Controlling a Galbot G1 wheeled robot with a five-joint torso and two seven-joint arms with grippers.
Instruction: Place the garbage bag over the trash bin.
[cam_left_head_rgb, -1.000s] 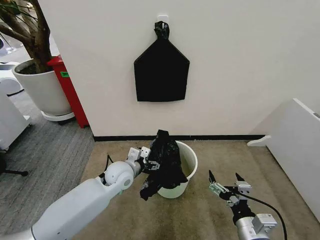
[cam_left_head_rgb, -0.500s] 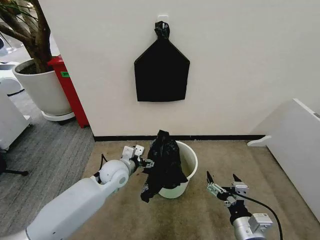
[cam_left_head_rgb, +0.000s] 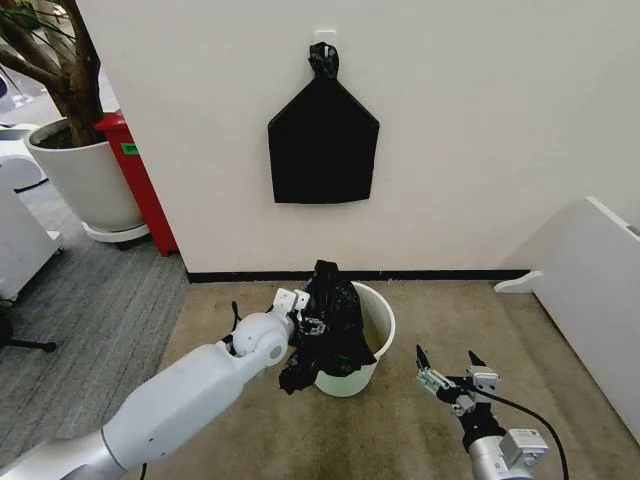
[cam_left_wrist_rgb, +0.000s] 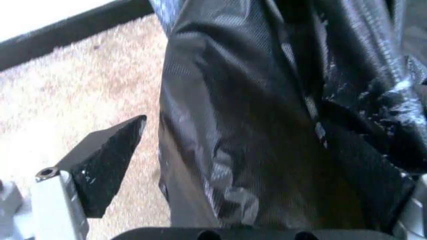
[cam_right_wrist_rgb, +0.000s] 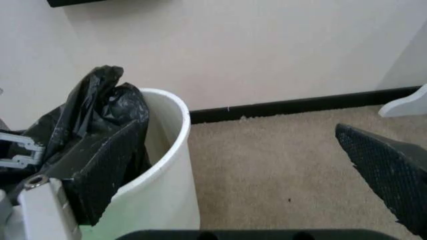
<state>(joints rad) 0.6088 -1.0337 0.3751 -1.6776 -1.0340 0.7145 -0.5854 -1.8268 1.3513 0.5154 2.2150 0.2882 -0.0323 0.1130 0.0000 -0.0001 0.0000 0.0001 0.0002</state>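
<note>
Garbage bag (cam_left_head_rgb: 326, 330) draped over left rim of trash bin (cam_left_head_rgb: 378, 322), bunched up, bin on carpet by wall. My left gripper (cam_left_head_rgb: 312, 326) pressed into bag, fingers spread with plastic between them. Right gripper (cam_left_head_rgb: 448, 367) hovers right of bin, fingers wide apart, holding nothing.

A flat black house-shaped bundle (cam_left_head_rgb: 323, 140) with a knotted top was hung on the far wall. At far left, a large white plant pot (cam_left_head_rgb: 85, 180) was seen beside a red cabinet (cam_left_head_rgb: 138, 180). A white panel (cam_left_head_rgb: 598, 300) was seen at right.
</note>
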